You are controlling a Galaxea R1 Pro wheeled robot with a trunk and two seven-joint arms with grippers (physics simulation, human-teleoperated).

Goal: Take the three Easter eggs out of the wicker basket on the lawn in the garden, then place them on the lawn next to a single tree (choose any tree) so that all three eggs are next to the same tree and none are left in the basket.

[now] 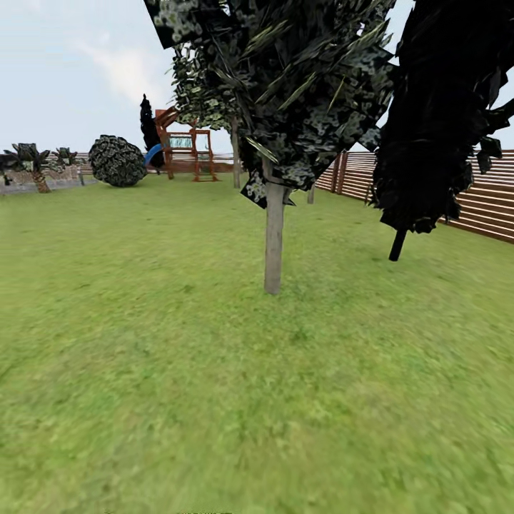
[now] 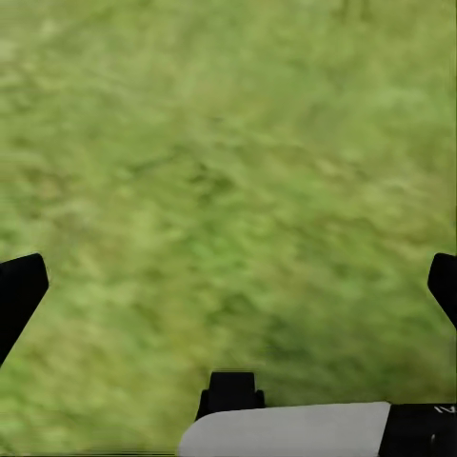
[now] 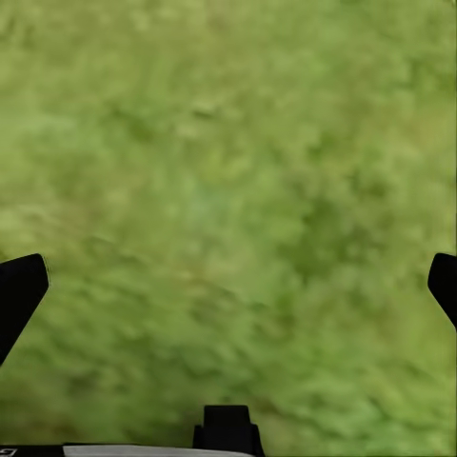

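A tree (image 1: 273,243) with a straight grey-brown trunk and a leafy crown stands on the lawn (image 1: 178,371) a little ahead of me, near the middle of the head view. The Easter eggs and the wicker basket are out of view. In the left wrist view my left gripper (image 2: 228,286) is open, its black fingertips (image 2: 19,290) far apart over bare grass. My right gripper (image 3: 228,286) is likewise open above grass, with nothing between its fingertips (image 3: 19,290).
A dark narrow tree (image 1: 428,143) stands to the right, before a brown slat fence (image 1: 485,200). Far off on the left are a red playset (image 1: 187,153), a round bush (image 1: 118,161) and short palms (image 1: 28,163). Another trunk (image 1: 235,160) rises behind.
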